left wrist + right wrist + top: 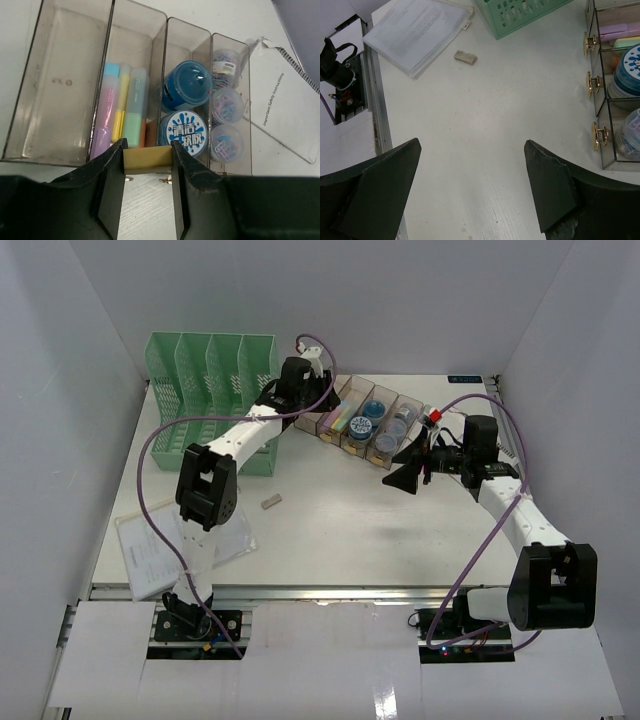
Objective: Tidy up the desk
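The desk [350,525] is a wide white top with a metal rail at its near edge. My left gripper [312,400] reaches to the back, over the near end of the clear four-compartment tray [338,426]. In the left wrist view this gripper [148,150] is shut on a small tan block [148,159], held just in front of the tray wall [55,75]. My right gripper [405,477] hovers right of centre. Seen from its wrist, the right gripper [472,145] stands wide open over bare desk [485,115] with nothing between the fingers.
The tray holds pastel sticks [122,105], two blue tubs [186,92] and paper-clip pots [227,105]; its leftmost compartment is bare. A green file rack [215,390] stands back left. A grey eraser [270,502] and a clear document pouch [165,540] lie front left. A safety leaflet [285,110] lies beside the tray.
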Available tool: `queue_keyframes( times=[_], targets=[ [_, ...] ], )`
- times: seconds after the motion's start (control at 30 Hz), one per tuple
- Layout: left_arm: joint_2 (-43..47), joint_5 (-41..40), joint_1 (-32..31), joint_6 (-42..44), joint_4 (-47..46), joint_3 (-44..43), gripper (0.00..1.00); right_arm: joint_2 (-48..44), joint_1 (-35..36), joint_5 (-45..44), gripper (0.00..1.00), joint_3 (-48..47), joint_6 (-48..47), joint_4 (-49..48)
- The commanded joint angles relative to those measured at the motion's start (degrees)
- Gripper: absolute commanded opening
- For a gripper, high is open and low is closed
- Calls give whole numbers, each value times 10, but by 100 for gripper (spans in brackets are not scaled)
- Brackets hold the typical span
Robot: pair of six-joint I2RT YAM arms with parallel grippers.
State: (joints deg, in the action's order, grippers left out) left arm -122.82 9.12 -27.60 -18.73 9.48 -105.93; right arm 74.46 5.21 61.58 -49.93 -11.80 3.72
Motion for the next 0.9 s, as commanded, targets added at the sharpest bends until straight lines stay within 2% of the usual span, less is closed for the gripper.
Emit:
queue_keyframes(
  times=[0.0, 0.1, 0.27, 0.53, 0.67, 0.87],
  targets=[
    [-50, -7, 2, -42, 73, -103, 10, -5, -7, 12, 90, -10, -16, 2],
    [-93, -28, 3, -31, 99, -173, 11, 0, -8, 16, 90, -10, -17, 5],
    [-134, -77, 6, -6, 106, -217, 14, 3, -10, 15, 90, -10, -22, 6],
    [-163, -141, 12, 33, 96, -230, 24, 12, -10, 18, 90, -10, -27, 8],
    [-172, -152, 14, 35, 91, -229, 30, 10, -10, 15, 90, -9, -29, 8],
    [-175, -145, 14, 37, 89, -228, 34, 15, -10, 14, 90, -7, -32, 8]
  ],
)
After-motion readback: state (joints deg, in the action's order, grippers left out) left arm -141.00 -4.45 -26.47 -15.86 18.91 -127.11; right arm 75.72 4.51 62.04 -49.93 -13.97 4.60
